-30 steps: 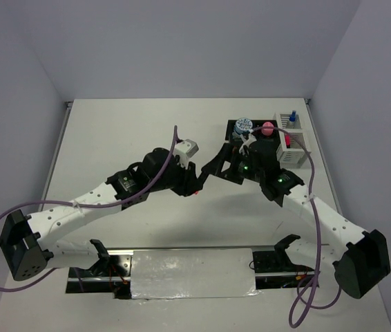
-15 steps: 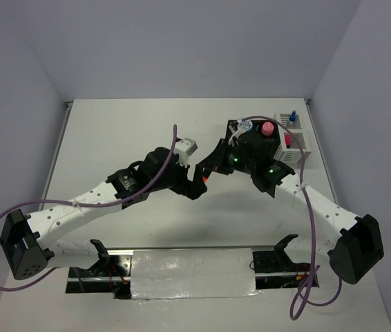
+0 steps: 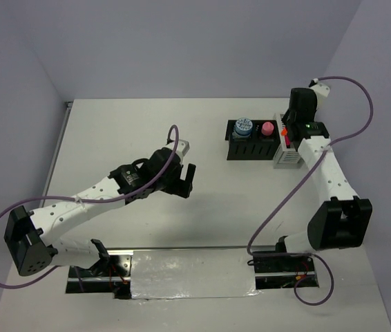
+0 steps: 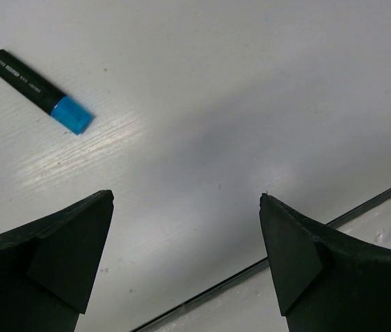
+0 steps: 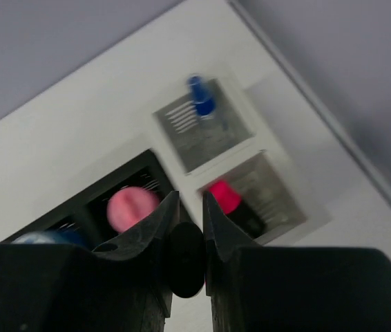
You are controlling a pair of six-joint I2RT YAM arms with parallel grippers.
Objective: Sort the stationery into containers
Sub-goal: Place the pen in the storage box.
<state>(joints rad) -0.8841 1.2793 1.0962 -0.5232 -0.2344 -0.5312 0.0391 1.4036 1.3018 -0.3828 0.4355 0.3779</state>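
- Firmly, the right gripper has its two fingers pinched on a dark marker. The marker is seen end-on as a round black butt between the pads. From overhead, a speck of orange shows just under the fingers.
- Below that gripper sits the white slatted box. A blue-capped marker stands in its far compartment and a pink-capped marker in the nearer one. The wrist view is blurred, so I cannot tell whether the held marker touches the box.
- Just beside the box, on its left, is the black organiser. A pink tube stands upright in one back compartment. A blue-white tape roll fills the compartment to the left of it.
- Outward from there, the right arm runs from its base along the right side of the table, with the wrist raised over the box near the far right corner.
- The left gripper has its jaws spread wide with nothing between them. It hangs over the table left of centre, well apart from both containers.
- A cyan-capped marker lies flat on the table ahead of the left fingers and off to one side, touching neither.
- The left arm reaches diagonally from its base at the near left corner toward the middle of the table.
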